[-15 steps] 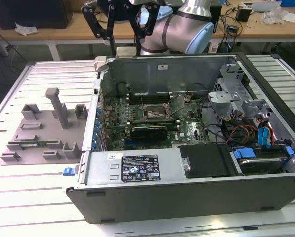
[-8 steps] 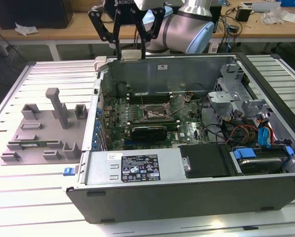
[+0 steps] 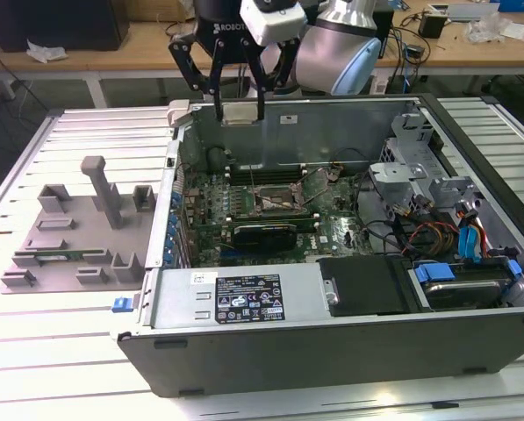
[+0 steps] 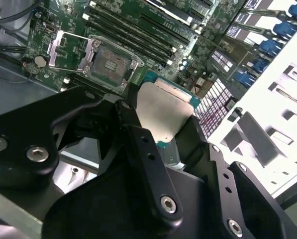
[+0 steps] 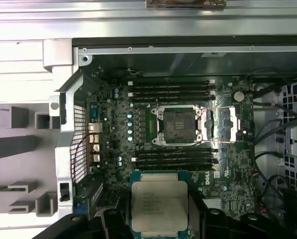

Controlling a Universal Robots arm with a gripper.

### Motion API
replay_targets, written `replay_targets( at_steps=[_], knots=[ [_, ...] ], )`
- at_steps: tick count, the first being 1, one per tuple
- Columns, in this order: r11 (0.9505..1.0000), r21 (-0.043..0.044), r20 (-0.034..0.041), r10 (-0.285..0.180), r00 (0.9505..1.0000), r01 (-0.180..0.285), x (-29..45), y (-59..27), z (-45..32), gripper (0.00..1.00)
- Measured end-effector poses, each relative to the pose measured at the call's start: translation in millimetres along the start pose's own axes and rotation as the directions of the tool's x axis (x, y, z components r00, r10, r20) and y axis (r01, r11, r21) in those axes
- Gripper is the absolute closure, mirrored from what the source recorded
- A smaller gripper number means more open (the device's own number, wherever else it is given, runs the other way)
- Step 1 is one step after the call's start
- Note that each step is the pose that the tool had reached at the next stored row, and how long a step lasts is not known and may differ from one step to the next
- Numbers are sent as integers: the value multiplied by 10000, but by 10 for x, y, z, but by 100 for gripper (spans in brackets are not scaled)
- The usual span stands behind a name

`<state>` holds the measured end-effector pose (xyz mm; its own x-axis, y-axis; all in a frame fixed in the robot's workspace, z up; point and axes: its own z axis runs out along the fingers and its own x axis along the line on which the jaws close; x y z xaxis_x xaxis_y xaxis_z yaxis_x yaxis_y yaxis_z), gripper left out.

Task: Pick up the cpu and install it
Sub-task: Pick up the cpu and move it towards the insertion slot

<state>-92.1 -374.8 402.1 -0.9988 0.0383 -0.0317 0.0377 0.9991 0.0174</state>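
Between the jaws, clamped by its edges: the cpu [image 3: 241, 112] [image 4: 163, 112] [image 5: 159, 206], silver top up, held in the air near the far wall of the computer case [image 3: 332, 342]. Pick-up: done. Below, on the motherboard [image 5: 113, 129]: socket [image 5: 179, 124], metal frame swung open, seat empty, well apart from the chip. Install: not yet done. Beside the case, on the exterior view's left: grey fixture [image 3: 68, 237] on the slatted surface [image 3: 68, 368].

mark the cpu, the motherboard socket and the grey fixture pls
cpu [image 5: 159, 204]: first wrist view, centre of its silver top.
motherboard socket [image 5: 179, 124]: first wrist view, middle of the dark contact square.
grey fixture [image 3: 68, 239]: exterior view, flat part of its base plate.
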Motion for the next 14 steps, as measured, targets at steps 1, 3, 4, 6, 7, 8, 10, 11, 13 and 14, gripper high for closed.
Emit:
replay_targets(
  at_steps=[1, 3, 4, 6, 7, 8, 10, 11, 13, 14],
  knots=[
    [10000, 0, -2, 0, 10000, 0, -2, 0, 20, 45],
    [10000, 2, -12, 0, 10000, 0, -18, -1, 83, 45],
    [10000, 2, -15, 0, 10000, 0, -22, -1, 108, 45],
    [10000, 1, -19, 0, 10000, 0, -41, -1, 181, 45],
    [10000, 2, -19, 0, 10000, 0, -49, -2, 206, 45],
    [10000, 3, -20, 0, 10000, 0, -54, -2, 225, 45],
    [10000, 2, -20, 0, 10000, 0, -61, -2, 265, 45],
    [10000, 2, -20, 1, 10000, -1, -64, -2, 282, 45],
    [10000, 3, -23, 0, 10000, 0, -71, -3, 339, 45],
    [10000, 3, -24, 2, 10000, -2, -72, -3, 357, 45]
  ],
)
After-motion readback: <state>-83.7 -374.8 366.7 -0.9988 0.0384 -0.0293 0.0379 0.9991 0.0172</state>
